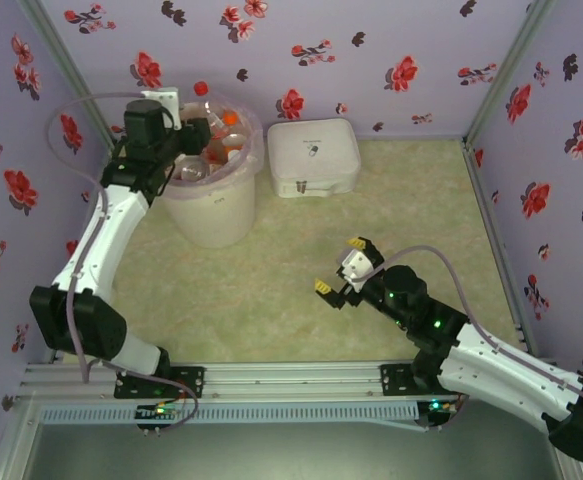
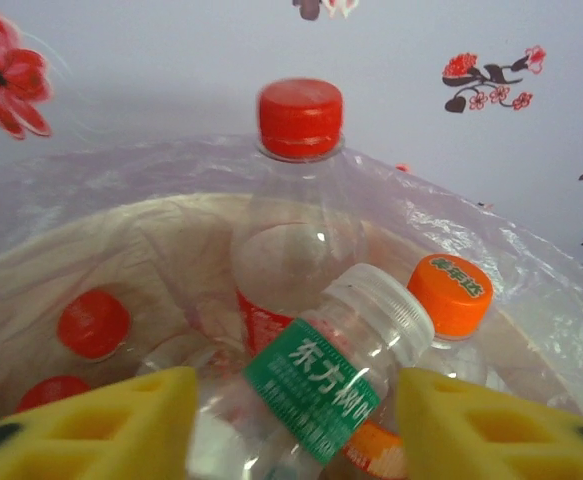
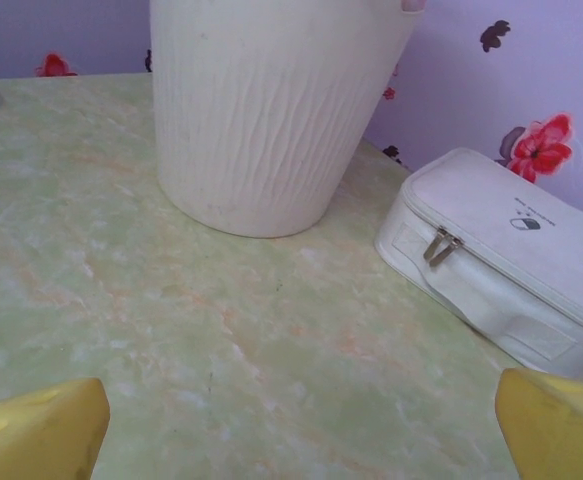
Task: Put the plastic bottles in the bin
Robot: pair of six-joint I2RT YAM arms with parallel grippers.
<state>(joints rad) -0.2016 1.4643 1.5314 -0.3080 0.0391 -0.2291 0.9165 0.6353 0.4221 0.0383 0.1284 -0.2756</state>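
My left gripper point(image 1: 185, 152) hangs over the bin point(image 1: 211, 215), a cream-white bucket lined with a pinkish bag point(image 2: 531, 300). Between its yellow pads point(image 2: 111, 425) lies a tilted clear bottle point(image 2: 321, 385) with a green label and a clear cap. A sliver of gap shows at the right pad, so the jaws stand open around it. More plastic bottles point(image 1: 221, 135) fill the bin: a tall one with a red cap point(image 2: 300, 117), one with an orange cap point(image 2: 451, 292), and red caps point(image 2: 93, 323) lower left. My right gripper point(image 1: 339, 265) is open over bare table point(image 3: 271, 340), holding nothing.
A flat white zipped case point(image 1: 313, 155) sits right of the bin, against the back wall; it also lies at the right in the right wrist view point(image 3: 511, 250), with the bin's ribbed wall point(image 3: 261, 110) ahead. Flowered walls close in three sides.
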